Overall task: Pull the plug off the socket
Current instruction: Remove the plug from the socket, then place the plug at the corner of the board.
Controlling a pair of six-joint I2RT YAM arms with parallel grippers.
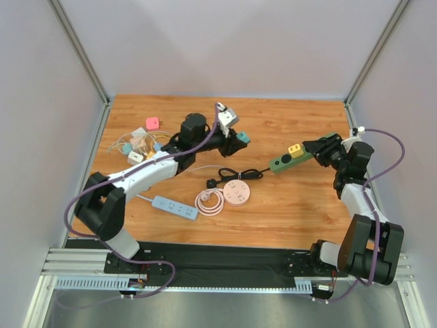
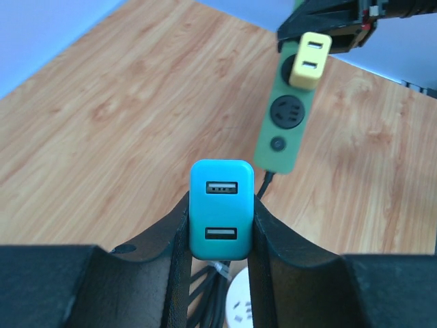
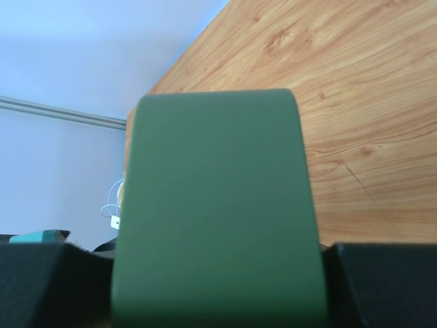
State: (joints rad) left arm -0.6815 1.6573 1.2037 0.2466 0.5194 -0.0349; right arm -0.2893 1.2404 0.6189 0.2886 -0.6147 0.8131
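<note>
Left arm: you are stretching it from the near left corner out over the bench (image 1: 293,212) toward the middle, with the wrist lifted above the boards.
Right arm: you are keeping it folded at the right edge, with the forearm pointing left toward the middle.
Open room: bare boards are lying between the two arms and toward the back wall. A black cord (image 1: 235,175), a round white socket (image 1: 237,193) and a blue power strip (image 1: 175,207) are lying under and near the left arm.
Left pincer (image 2: 220,232): it is pinching the teal plug (image 2: 220,188) by its two sides, USB ports facing the wrist camera.
Right pincer (image 3: 218,287): it is clamping one end of the green power strip (image 1: 290,159).
Plug: the teal plug is sitting in the left pincer, apart from the green power strip. A yellow plug (image 2: 308,60) is sitting in that strip beside the right pincer.
</note>
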